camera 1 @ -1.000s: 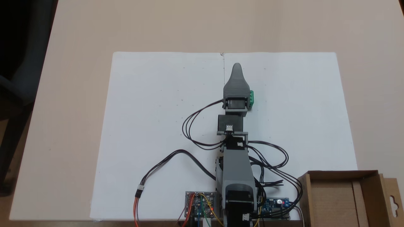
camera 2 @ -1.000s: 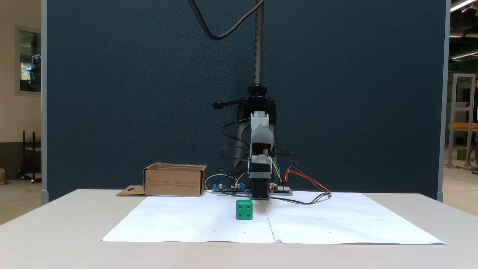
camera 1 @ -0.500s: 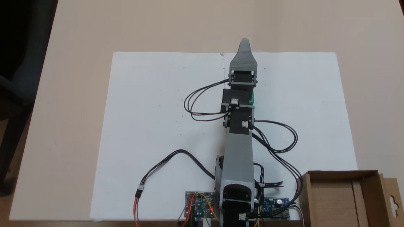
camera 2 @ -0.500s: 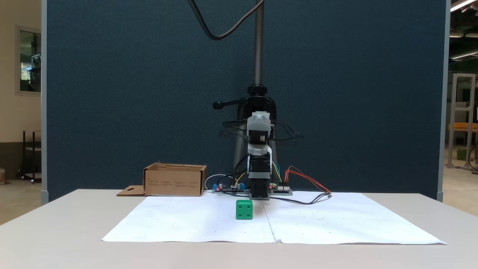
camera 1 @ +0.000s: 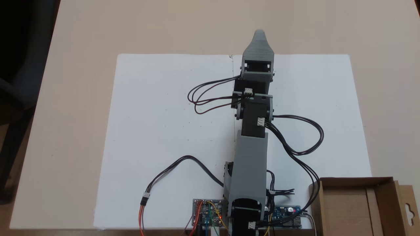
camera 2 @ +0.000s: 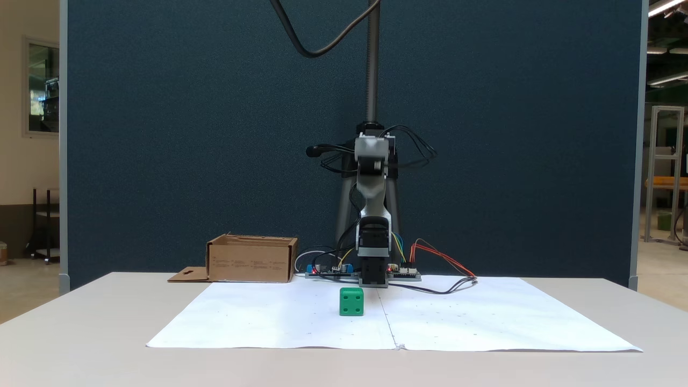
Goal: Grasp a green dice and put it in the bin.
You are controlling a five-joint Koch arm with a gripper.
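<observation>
The green dice point(camera 2: 351, 301) sits on the white paper sheet point(camera 2: 269, 322), just left of its centre seam, with nothing touching it. Seen from above, the arm covers the dice. My gripper point(camera 1: 259, 32) is stretched out past the paper's far edge, and a single grey tip shows there. Seen from the front, the gripper point(camera 2: 372, 161) hangs high above the table, well above and behind the dice. Its jaws lie one behind the other, so their state does not show. The bin point(camera 1: 356, 180), a brown cardboard box, stands at the lower right beside the arm's base; from the front, the bin point(camera 2: 251, 260) is at the back left.
Circuit boards point(camera 1: 208, 211) and looping black cables point(camera 1: 305, 144) lie around the arm's base. The white paper sheet point(camera 1: 164, 114) covers the middle of the beige table point(camera 1: 82, 49). A dark partition point(camera 2: 188, 134) stands behind the arm.
The arm has risen and stretched forward, carrying the gripper tip beyond the paper's far edge. The dice has stayed put, and from above the arm now covers it fully.
</observation>
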